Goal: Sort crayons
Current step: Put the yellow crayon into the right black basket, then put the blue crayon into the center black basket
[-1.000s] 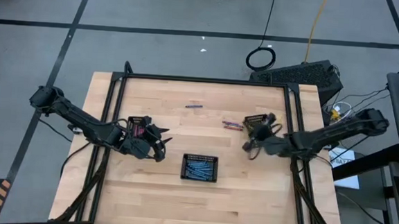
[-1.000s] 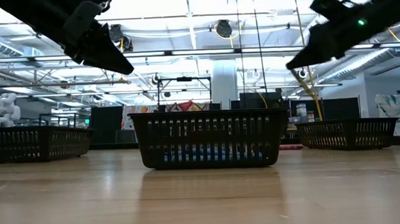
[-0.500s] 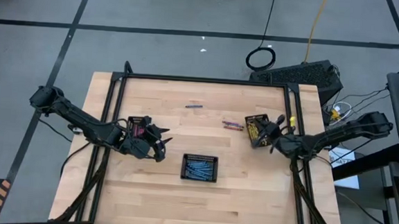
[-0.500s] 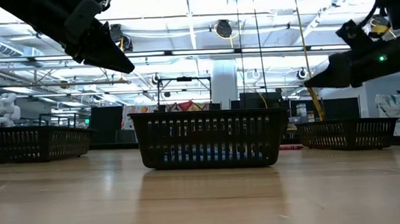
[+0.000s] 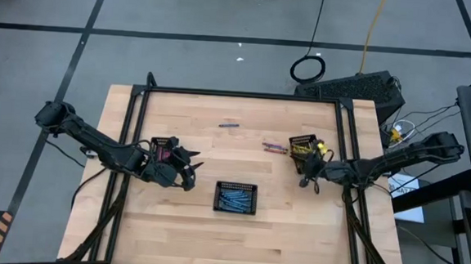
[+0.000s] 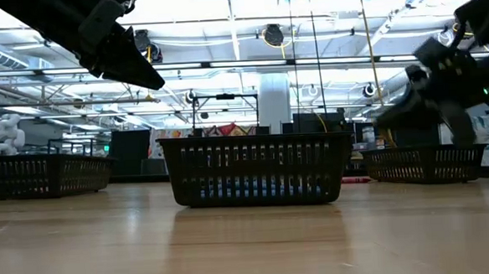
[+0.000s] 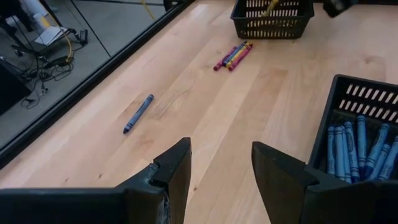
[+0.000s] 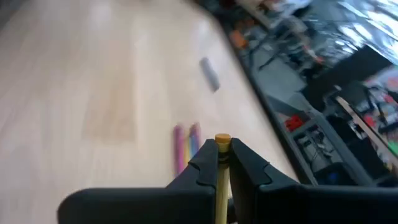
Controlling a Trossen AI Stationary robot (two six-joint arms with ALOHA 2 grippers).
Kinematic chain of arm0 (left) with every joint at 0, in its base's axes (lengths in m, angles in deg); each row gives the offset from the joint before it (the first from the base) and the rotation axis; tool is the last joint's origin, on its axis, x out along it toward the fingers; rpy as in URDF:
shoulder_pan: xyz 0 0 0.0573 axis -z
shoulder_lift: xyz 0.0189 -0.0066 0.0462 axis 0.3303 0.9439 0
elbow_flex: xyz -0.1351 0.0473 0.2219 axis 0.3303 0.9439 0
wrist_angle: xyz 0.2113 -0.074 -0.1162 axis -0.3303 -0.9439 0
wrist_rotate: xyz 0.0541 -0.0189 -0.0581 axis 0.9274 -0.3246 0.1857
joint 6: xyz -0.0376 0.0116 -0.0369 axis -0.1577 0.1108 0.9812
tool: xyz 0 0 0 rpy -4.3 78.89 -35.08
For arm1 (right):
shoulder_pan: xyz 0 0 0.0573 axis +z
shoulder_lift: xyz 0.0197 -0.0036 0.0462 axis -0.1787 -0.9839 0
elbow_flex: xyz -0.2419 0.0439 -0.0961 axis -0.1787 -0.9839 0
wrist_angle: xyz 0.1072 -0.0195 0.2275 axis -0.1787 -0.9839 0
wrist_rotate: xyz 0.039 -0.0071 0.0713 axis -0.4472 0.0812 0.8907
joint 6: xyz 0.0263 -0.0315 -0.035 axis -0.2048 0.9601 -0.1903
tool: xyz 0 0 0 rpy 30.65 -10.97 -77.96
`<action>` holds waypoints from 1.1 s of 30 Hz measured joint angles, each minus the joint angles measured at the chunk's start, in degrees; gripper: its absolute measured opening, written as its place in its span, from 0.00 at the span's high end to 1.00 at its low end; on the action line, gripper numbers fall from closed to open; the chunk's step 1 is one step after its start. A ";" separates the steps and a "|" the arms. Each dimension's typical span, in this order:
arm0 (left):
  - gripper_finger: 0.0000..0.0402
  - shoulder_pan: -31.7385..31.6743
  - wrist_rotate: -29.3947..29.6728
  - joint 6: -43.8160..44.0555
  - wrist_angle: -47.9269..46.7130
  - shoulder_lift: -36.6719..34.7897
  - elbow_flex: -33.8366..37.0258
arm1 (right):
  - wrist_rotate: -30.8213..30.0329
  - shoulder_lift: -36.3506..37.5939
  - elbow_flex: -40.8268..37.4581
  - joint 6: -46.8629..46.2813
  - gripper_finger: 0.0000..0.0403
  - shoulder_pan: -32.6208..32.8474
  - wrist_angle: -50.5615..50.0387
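Note:
My right gripper (image 5: 309, 163) hangs above the table just near of the right black basket (image 5: 301, 143), which holds yellow crayons. It is shut on a yellow-orange crayon (image 8: 222, 142). My left gripper (image 5: 189, 167) hovers open and empty beside the left basket (image 5: 164, 147), which holds pink crayons; its fingers show in the left wrist view (image 7: 221, 168). The centre basket (image 5: 236, 197) holds blue crayons. A few loose crayons (image 5: 275, 147) and a single blue-purple crayon (image 5: 228, 125) lie flat on the table. My right gripper pinches the yellow-orange crayon between its two fingers (image 8: 205, 163). The crayon lies along the fingers, and its blunt end (image 8: 222, 139) sticks out just past the fingertips. It is lifted clear of the table.
The loose crayons also show in the left wrist view (image 7: 233, 56), as does the single blue-purple crayon (image 7: 138, 113). Black frame rails (image 5: 238, 94) run along the table's far edge and sides. Bare wood lies along the near edge.
My right gripper, blurred in motion, has stayed close by the right basket. It has shifted a little toward the near edge, coming lower and turning. My left gripper has kept still.

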 joint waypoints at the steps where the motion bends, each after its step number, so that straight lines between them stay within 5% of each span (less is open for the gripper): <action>1: 0.58 0.00 0.00 0.02 0.00 -0.02 0.00 | 0.21 0.00 0.61 1.01 0.99 0.00 -2.32; 14: 0.58 0.00 0.00 0.02 -0.20 -0.02 0.00 | 0.07 0.24 14.66 2.13 0.97 0.00 -36.02; 23: 0.58 0.00 -0.02 0.04 -0.20 -0.02 0.00 | 0.19 0.26 23.03 -3.94 0.73 0.00 -55.66; 28: 0.58 0.00 -0.02 0.07 -0.19 -0.02 0.00 | 2.47 0.16 26.19 -8.15 0.62 0.00 -54.84; 33: 0.58 0.00 -0.01 0.07 -0.10 -0.02 0.00 | 4.67 -0.59 27.77 -24.80 0.60 -0.19 -37.03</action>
